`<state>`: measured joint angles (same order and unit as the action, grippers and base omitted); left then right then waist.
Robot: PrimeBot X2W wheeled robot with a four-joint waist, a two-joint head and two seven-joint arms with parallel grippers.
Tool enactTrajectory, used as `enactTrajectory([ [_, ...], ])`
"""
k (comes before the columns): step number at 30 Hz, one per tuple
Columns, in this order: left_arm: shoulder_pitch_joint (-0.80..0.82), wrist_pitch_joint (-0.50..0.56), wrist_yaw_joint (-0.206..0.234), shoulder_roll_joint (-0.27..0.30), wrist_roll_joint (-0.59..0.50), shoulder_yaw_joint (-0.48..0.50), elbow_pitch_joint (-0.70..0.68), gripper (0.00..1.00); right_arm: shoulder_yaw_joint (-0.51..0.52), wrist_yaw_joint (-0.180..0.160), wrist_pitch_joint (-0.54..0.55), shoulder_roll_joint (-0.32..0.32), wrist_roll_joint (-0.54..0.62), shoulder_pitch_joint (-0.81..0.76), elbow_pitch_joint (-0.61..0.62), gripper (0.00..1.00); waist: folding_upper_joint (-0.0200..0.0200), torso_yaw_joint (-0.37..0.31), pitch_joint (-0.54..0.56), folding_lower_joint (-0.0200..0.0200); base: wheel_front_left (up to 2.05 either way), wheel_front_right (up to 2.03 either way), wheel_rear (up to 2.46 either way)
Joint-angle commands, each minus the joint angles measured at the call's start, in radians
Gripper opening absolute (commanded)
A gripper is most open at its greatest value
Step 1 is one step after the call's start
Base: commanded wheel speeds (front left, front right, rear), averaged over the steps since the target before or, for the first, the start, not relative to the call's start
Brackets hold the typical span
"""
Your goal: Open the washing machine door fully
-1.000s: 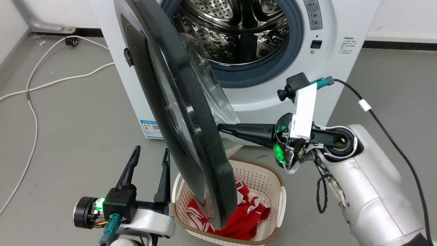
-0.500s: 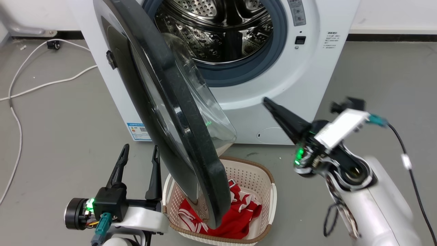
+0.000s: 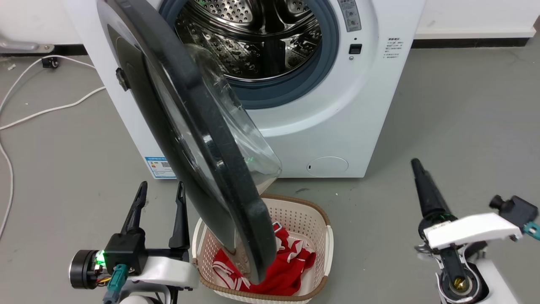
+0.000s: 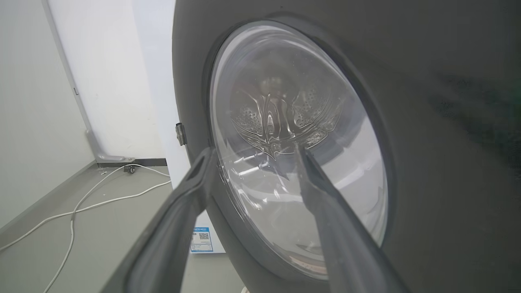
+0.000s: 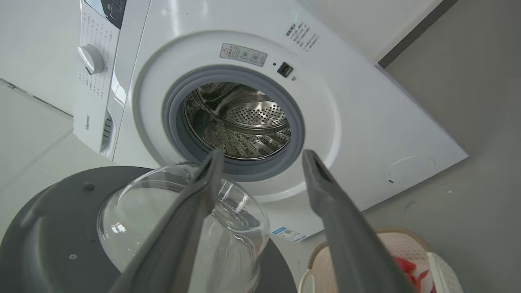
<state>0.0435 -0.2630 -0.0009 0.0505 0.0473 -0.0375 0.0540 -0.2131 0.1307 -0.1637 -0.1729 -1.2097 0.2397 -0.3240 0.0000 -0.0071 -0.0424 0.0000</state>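
Note:
The washing machine (image 3: 371, 105) stands at the top of the head view with its steel drum (image 3: 253, 38) exposed. The washing machine door (image 3: 238, 190), hinged on the left, stands swung out, edge-on to me, with its clear glass bowl (image 3: 253, 152) facing the drum. My left gripper (image 3: 162, 185) is open, just left of the door's lower edge and apart from it. In the left wrist view this left gripper (image 4: 254, 150) faces the door (image 4: 427, 122) and its outer window. My right gripper (image 3: 417, 169) is low on the right, far from the door. The right gripper (image 5: 261, 154) is open and holds nothing.
A cream laundry basket (image 3: 325, 236) with red cloth (image 3: 291, 270) sits on the floor right under the door's lower edge. White cables (image 3: 42, 109) trail over the grey floor at the left. Open floor lies right of the machine.
My right gripper has drawn back from the door's right edge, out to the right and down to the lower right. The camera has shifted. The left gripper keeps its place.

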Motion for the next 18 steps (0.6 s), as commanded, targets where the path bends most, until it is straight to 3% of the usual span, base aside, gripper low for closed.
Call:
enactTrajectory([
  [1, -0.014, -0.002, 0.002, 0.000, 0.000, 0.002, 0.000, 1.00, 0.001, 0.000, -0.024, -0.008, 0.031, -0.011, -0.001, 1.00, 0.0000, -0.003, -0.002, 0.0000, 0.00, 0.00, 0.00],
  [5, -0.012, -0.002, 0.002, 0.000, -0.002, 0.013, 0.001, 1.00, 0.046, 0.000, -0.093, -0.034, 0.335, -0.019, -0.002, 1.00, 0.0000, -0.013, -0.007, 0.0000, 0.00, 0.00, 0.00],
  [12, -0.005, -0.002, 0.000, 0.000, -0.009, 0.025, -0.003, 1.00, 0.224, 0.000, -0.100, 0.063, 0.948, -0.084, 0.188, 1.00, 0.0000, -0.016, -0.012, 0.0000, 0.00, 0.00, 0.00],
  [15, -0.001, -0.002, -0.002, 0.000, -0.011, 0.026, -0.004, 1.00, 0.257, 0.000, -0.101, 0.100, 1.124, -0.130, 0.280, 1.00, 0.0000, -0.010, -0.010, 0.0000, 0.00, 0.00, 0.00],
  [18, -0.002, -0.002, -0.003, 0.000, -0.015, 0.027, -0.004, 1.00, 0.273, 0.000, -0.101, 0.117, 1.224, -0.184, 0.347, 1.00, 0.0000, -0.004, -0.006, 0.0000, 0.00, 0.00, 0.00],
])
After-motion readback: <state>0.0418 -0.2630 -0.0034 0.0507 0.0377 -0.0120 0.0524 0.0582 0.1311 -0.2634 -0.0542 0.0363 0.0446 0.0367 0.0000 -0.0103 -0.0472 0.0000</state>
